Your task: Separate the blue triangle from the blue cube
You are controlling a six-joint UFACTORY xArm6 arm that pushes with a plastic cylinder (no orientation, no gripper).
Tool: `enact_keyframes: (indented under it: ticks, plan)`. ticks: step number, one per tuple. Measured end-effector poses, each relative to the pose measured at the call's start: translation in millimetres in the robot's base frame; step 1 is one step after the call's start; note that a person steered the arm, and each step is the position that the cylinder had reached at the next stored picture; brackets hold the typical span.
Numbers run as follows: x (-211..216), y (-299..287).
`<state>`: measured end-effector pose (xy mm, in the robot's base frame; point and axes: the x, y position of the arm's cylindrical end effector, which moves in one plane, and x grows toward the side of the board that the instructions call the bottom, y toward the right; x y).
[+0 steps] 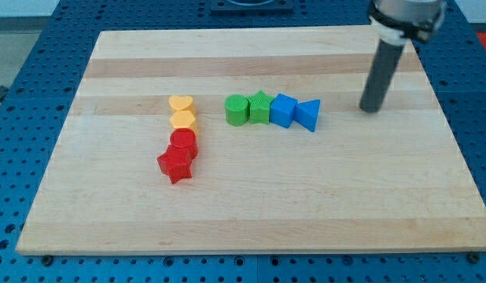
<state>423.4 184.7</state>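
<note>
Nothing done yet; the blue triangle (309, 115) sits touching the blue cube (283, 110), mid-counter (251, 212); my tip (371, 108) stands to their right, clear; no fingers here, just the rod.

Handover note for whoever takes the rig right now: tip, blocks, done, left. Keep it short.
My tip rests on the board, to the view's right of the blue triangle, apart from it, touching no block.
The blue triangle sits against the blue cube, at the right end of a row with the green star and green cylinder.
Done: nothing; the two are not yet separated.
Left: push the triangle clear of the cube.
</note>
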Motion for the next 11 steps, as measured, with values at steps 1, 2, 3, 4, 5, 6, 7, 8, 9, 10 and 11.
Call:
enact_keyframes:
  ticks: [1, 2, 3, 4, 5, 6, 7, 8, 9, 10, 11]
  plan:
    - [29.9, -12.9]
    - [45.0, -49.3]
    - [47.7, -97.5]
    - [43.2, -113.5]
    - [38.1, -114.2]
    - [31.8, -113.4]
    - [26.2, -104.1]
    - [13.5, -88.2]
    - [5.5, -77.7]
    - [14.8, -94.6]
    - [17.3, -133.6]
